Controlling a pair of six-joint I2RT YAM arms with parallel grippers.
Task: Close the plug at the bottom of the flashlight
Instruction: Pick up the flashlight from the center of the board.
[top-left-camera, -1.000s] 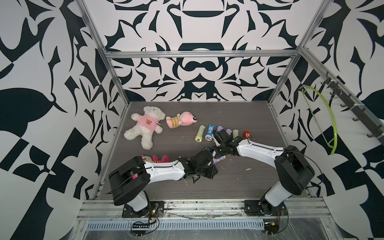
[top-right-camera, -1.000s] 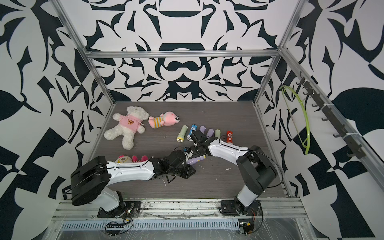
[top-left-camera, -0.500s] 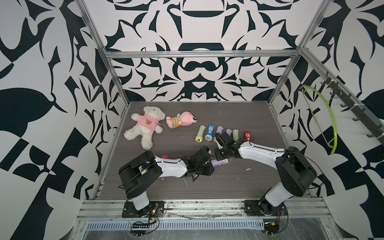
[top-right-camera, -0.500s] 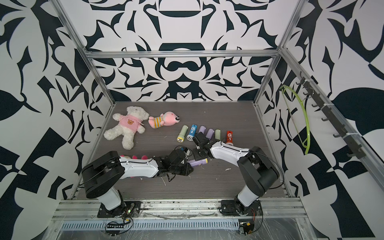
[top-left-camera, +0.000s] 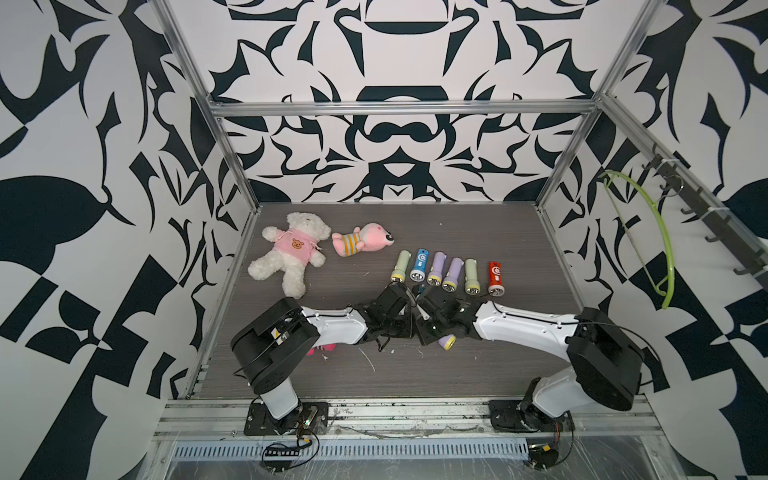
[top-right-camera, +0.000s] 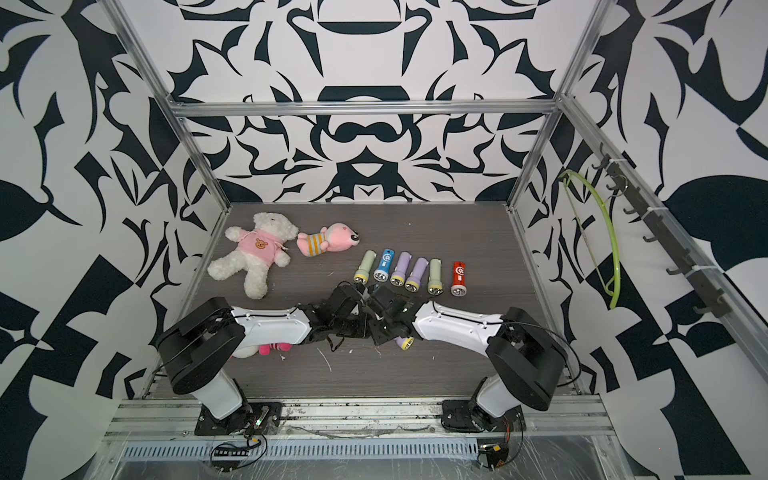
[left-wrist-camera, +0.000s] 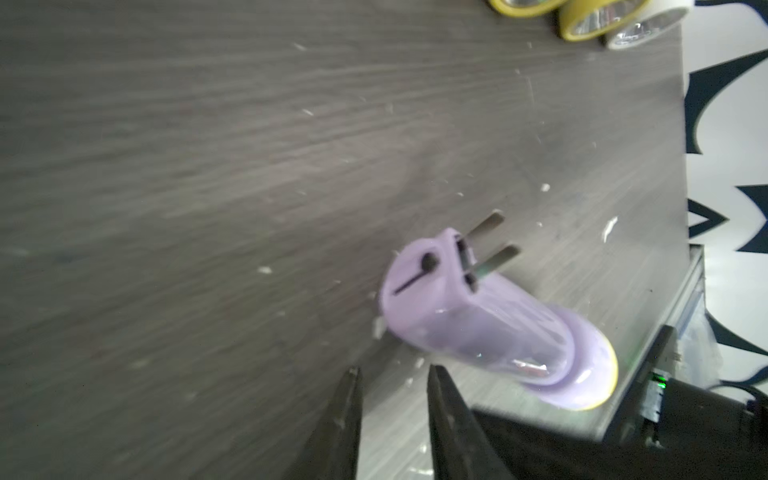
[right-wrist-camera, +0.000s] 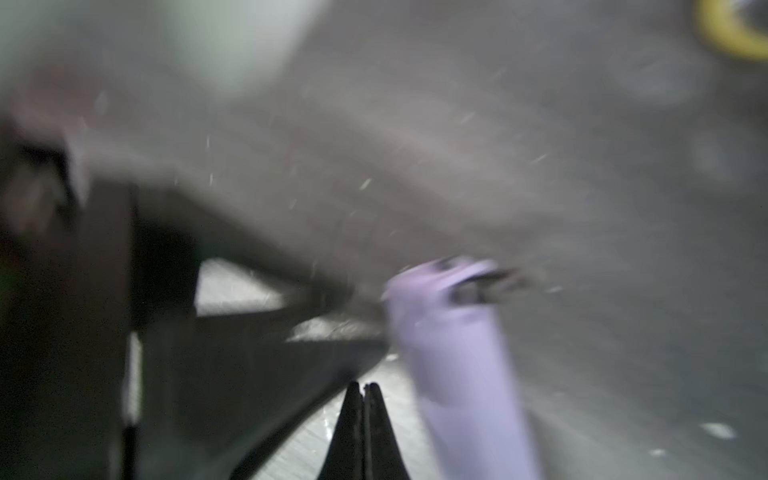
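**Top views.** The enclosure has black-and-white patterned walls (top-left-camera: 395, 124) set in an aluminium frame (top-left-camera: 399, 109). A green hanger (top-left-camera: 665, 249) hangs from a hook rail (top-left-camera: 706, 208) on one side wall. The table (top-left-camera: 415, 374) is dark grey wood-grain, scuffed and dotted with white flecks (top-left-camera: 368, 359).

Toward the back lie a teddy bear (top-left-camera: 291, 253), a pink plush (top-left-camera: 365, 243) and a row of six flashlights (top-left-camera: 449, 272), lens ends toward the arms. A small pink toy (top-right-camera: 274, 347) shows from under the left arm (top-left-camera: 332, 326).

The left arm and the right arm (top-left-camera: 528, 324) meet low over mid-table. The purple flashlight (top-left-camera: 446, 341) lies there under the right wrist. Only its yellow-rimmed lens end shows in both top views.

**Left wrist view.** The table grain and flecks are clear here. The purple flashlight lies flat on the table. Its plug (left-wrist-camera: 490, 245) stands unfolded, with two metal prongs sticking out sideways near the tail end. The left gripper (left-wrist-camera: 392, 374) is slightly parted with nothing between its tips, and it sits just beside the flashlight body.

**Right wrist view.** This view is heavily blurred. The right gripper (right-wrist-camera: 363, 386) is clenched tip to tip on nothing. The flashlight lies just beside it on the grey surface.
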